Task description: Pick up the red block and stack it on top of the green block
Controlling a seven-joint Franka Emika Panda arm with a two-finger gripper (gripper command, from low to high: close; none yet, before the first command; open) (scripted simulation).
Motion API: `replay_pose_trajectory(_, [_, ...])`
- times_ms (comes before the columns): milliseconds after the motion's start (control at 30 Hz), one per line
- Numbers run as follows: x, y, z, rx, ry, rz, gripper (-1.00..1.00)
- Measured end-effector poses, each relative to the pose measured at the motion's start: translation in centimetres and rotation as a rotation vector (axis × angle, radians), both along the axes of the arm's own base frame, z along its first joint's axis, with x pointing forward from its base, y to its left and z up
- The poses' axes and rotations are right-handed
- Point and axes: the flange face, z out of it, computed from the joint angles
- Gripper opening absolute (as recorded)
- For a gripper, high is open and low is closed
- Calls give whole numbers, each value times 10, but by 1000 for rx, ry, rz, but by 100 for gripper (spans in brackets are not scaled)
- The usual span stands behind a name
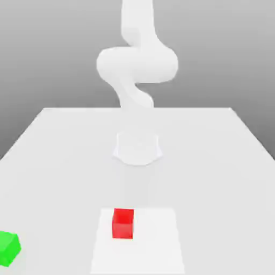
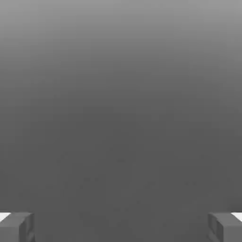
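The white table [image 1: 225,161] spreads across the exterior view, its far edge running level behind the robot and its near edge falling out of the picture. The white arm [image 1: 137,64] rises from a round base [image 1: 137,147] that sits midway between the table's side edges, closer to the far edge than the near one, and it bends and climbs out past the upper border of the picture. A slightly paler rectangular patch [image 1: 161,241] lies on the table in front of the base, reaching toward the near edge.

In the hand view the gripper [image 2: 121,227] has its two grey fingertips [image 2: 16,227] set at opposite sides of the frame, spread wide apart with nothing between them but plain grey surface: the hand is open and holds nothing.

The red block [image 1: 123,223] rests flat on the pale patch, near the table's near edge and roughly midway across it. The green block [image 1: 8,248] sits well apart from it, at the near corner on the exterior view's left, partly cut off by the picture's edge
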Motion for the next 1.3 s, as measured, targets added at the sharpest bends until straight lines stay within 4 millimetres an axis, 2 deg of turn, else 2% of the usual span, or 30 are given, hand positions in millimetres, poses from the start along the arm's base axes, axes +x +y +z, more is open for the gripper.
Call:
replay_pose_trajectory(133, [45, -7, -99, -20, 155, -19, 0])
replay_pose_trajectory(200, [57, -11, -149, -24, 231, -26, 0])
replay_pose_trajectory(300, [65, -19, -222, -24, 341, -34, 0])
replay_pose_trajectory(400, [61, -26, -293, -16, 450, -40, 0])
replay_pose_trajectory(533, [38, -32, -382, 7, 592, -42, 0])
replay_pose_trajectory(600, [19, -33, -422, 23, 663, -43, 0])
replay_pose_trajectory(667, [8, -33, -452, 35, 703, -42, 0])
replay_pose_trajectory(833, [4, -33, -504, 38, 716, -42, 0])
replay_pose_trajectory(867, [4, -33, -513, 38, 716, -42, -100])
replay_pose_trajectory(1100, [3, -33, -514, 38, 716, -42, -100])
replay_pose_trajectory(1300, [4, -33, -462, 38, 717, -42, -100])
